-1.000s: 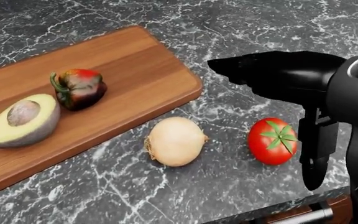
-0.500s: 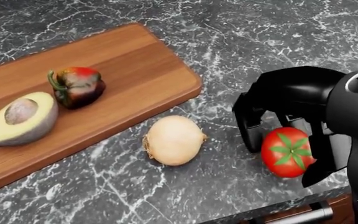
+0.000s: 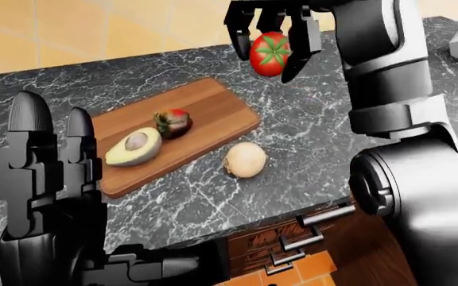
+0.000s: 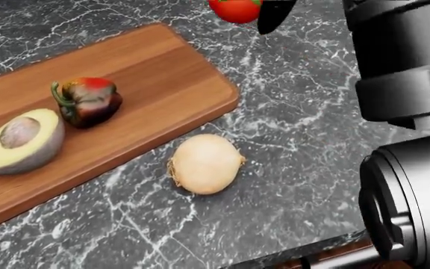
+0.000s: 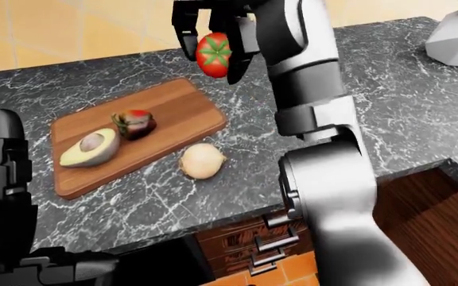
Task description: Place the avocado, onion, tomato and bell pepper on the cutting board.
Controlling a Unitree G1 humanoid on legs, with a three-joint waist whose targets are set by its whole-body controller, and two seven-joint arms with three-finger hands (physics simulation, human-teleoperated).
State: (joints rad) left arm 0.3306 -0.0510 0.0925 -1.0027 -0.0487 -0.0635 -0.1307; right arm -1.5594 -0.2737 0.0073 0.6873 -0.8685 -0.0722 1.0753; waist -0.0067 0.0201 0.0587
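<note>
Right robot hand has fingers closed round the tomato, held aloft at top centre of the left-eye view, up-right of the cutting board. Advice: carry left, lower onto bare wood clear of the bell pepper, then release. Onion sits on the counter just off the board's edge.

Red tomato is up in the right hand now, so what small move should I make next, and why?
Probably carry the right hand toward the view's left and lower it over the bare upper end of the wooden cutting board. Its fingers close round the red tomato, held above the dark marble counter, off the board. The halved avocado and dark bell pepper fill the board's lower part.
</note>
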